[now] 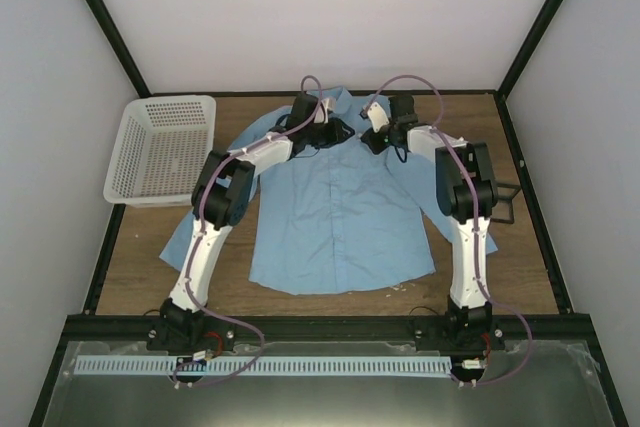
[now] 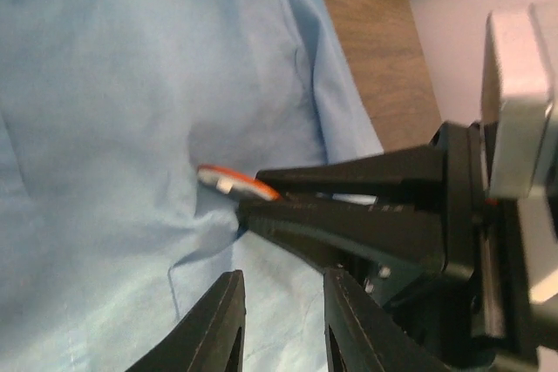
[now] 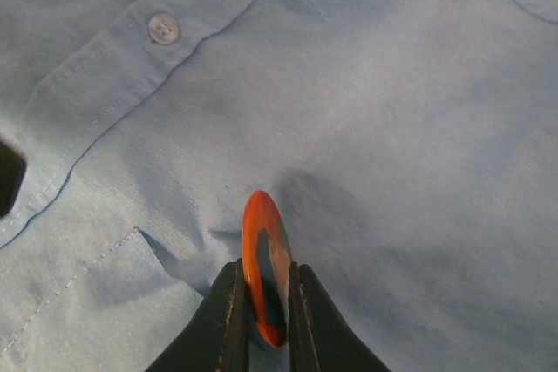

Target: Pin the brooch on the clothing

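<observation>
Brooch (image 3: 264, 254) sat pinched on edge between the fingertips of my right gripper (image 3: 264, 307). Its rim was against puckered cloth on the shirt (image 3: 418, 128) front, just beside a pocket (image 3: 87, 298) corner and below a button (image 3: 163, 28). My left gripper (image 2: 283, 289) hovered close by, fingers parted, holding nothing. A white basket (image 1: 165, 147) lay well off to the left on the table (image 1: 520, 267).

no legible text, labels, or numbers anywhere
</observation>
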Robot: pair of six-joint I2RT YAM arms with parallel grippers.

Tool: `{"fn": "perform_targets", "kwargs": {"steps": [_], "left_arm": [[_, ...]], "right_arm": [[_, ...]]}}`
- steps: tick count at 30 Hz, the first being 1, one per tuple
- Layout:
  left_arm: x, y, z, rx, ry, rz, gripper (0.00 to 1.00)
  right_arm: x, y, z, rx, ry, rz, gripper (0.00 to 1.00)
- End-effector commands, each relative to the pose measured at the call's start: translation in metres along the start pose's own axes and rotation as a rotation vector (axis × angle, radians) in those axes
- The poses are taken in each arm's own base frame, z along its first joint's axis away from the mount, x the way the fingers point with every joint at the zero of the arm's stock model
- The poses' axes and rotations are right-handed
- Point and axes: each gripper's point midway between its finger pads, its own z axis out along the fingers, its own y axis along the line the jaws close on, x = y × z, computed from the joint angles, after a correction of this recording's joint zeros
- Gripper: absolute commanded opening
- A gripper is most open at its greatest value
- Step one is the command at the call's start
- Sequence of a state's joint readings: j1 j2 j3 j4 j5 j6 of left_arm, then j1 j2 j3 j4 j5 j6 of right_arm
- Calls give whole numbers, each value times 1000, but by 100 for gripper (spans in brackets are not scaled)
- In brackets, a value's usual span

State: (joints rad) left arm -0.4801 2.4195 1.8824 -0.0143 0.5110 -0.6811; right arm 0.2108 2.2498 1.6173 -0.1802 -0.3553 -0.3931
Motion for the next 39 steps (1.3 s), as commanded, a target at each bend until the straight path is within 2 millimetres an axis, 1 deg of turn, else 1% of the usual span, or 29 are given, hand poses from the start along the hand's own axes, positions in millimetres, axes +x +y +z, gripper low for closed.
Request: {"fn": "perform_targets", "kwargs": {"steps": [1, 3, 4, 5, 7, 11, 14, 16, 18, 19, 20, 21, 22, 24, 25, 27, 29, 31, 33, 35, 37, 39], "left_arm": [[17, 4, 9, 29, 37, -36, 27], [21, 2, 11, 37, 46, -38, 26], [25, 1, 14, 39, 55, -40, 25], [31, 3, 17, 35, 67, -47, 25], [41, 6, 24, 32, 91, -67, 25], [46, 11, 31, 37, 98, -123, 24], [54, 20, 36, 27, 116, -176, 23], [61, 26, 37, 12, 131, -208, 23], [75, 37, 36, -11, 155, -244, 22], [81, 39, 35, -11, 166, -259, 21], [87, 39, 33, -2, 177, -267, 20], [89, 33, 31, 20, 178, -251, 20], [91, 30, 27, 22, 180, -229, 20], [89, 22, 17, 12, 170, -161, 20], [85, 18, 11, 10, 165, -133, 21], [74, 7, -1, 27, 155, -75, 27], [58, -1, -14, 26, 125, -14, 31], [41, -4, -25, 4, 78, 31, 34], [23, -5, -33, -10, 37, 56, 38], [7, 1, -34, -45, -5, 62, 38], [-6, 13, -31, -88, -35, 41, 39], [-16, 29, -27, -141, -61, -9, 38]], "right_arm": [[9, -11, 4, 31, 73, 91, 8], [8, -8, 4, 17, 75, 129, 4], [7, -8, 4, 15, 83, 146, 2], [4, -9, 3, 16, 79, 171, 1], [2, -10, 3, 10, 74, 222, 1], [-6, -5, 5, -47, 55, 282, 1], [-14, -2, 4, -73, 23, 314, 1], [-20, 1, 2, -95, -1, 341, 1], [-23, 3, 1, -105, -17, 367, 1], [-24, 5, 1, -117, -33, 377, 1], [-26, 7, 0, -129, -50, 386, 1], [-31, 8, -3, -135, -78, 391, 1], [-31, 9, -4, -138, -86, 399, 1], [-32, 11, -7, -140, -107, 397, 1], [-34, 11, -10, -140, -130, 386, 1], [-32, 13, -15, -146, -165, 382, 1], [-36, 12, -20, -148, -203, 375, 1], [-40, 11, -24, -147, -236, 364, 1], [-42, 13, -26, -159, -258, 355, 1], [-43, 15, -28, -167, -285, 349, 1], [-45, 16, -30, -173, -306, 343, 1], [-47, 15, -31, -173, -318, 343, 1]]}}
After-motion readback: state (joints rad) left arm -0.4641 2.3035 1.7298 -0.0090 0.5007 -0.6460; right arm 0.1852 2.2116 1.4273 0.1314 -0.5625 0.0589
